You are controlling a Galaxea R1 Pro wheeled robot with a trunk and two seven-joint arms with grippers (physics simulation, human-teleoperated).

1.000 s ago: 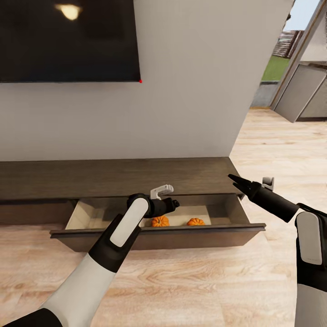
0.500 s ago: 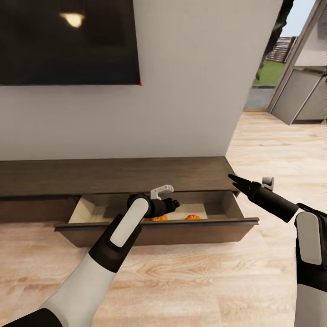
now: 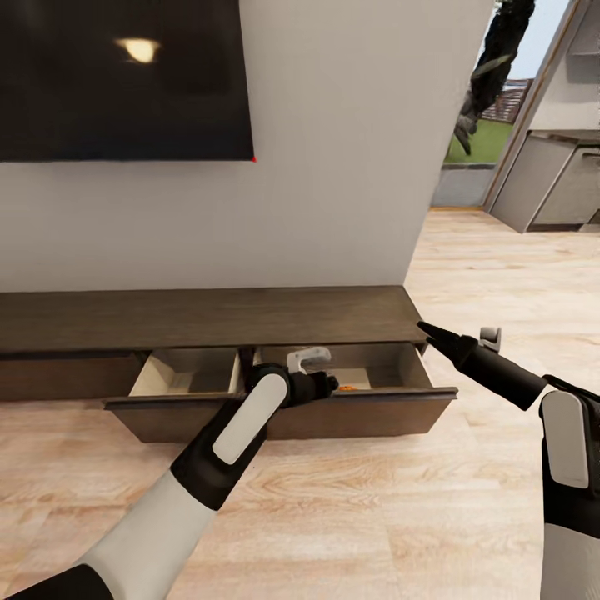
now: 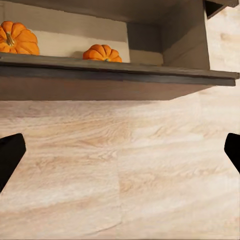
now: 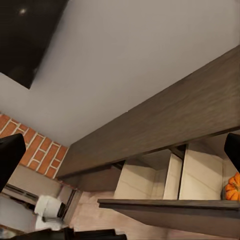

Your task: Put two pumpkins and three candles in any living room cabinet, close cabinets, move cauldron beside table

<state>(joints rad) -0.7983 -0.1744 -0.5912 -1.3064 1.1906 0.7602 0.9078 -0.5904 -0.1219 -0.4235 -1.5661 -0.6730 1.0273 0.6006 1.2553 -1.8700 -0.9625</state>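
Cabinet (image 3: 208,321): long, low, dark-brown wood unit against a pale wall, below a dark wall screen (image 3: 125,79) at 11 o'clock in the head view. One drawer (image 3: 283,408) pulled out toward the wood floor (image 3: 350,517); light tan interior, split by a divider into two compartments.

Pumpkins: two, bright orange, ribbed, both inside the open drawer. In the left wrist view, first pumpkin (image 4: 17,39) and second pumpkin (image 4: 102,53) sit apart on the drawer floor behind the front panel. In the head view, just a sliver of orange (image 3: 357,387) visible over the drawer front, in the compartment nearer the cabinet's right end. In the right wrist view, part of one pumpkin (image 5: 232,187) at the edge of the frame, in the same compartment.

Left gripper (image 3: 325,386): at the drawer front, near the middle of the head view, just beside the divider. Spread wide in the left wrist view, dark fingertips (image 4: 10,155) at opposite edges of the frame, bare floor between them, nothing held.

Right gripper (image 3: 429,333): raised at 3 o'clock in the head view, beyond the cabinet's right end, well apart from the drawer. Fingers look drawn to a narrow point in the head view, yet dark fingertips (image 5: 10,155) stand at opposite frame edges in the right wrist view; degree of opening cannot be told. Nothing seen between them.

Surroundings: brick surface (image 5: 30,150) past the cabinet's far end in the right wrist view; doorway with greenery (image 3: 467,146) at 1 o'clock in the head view.
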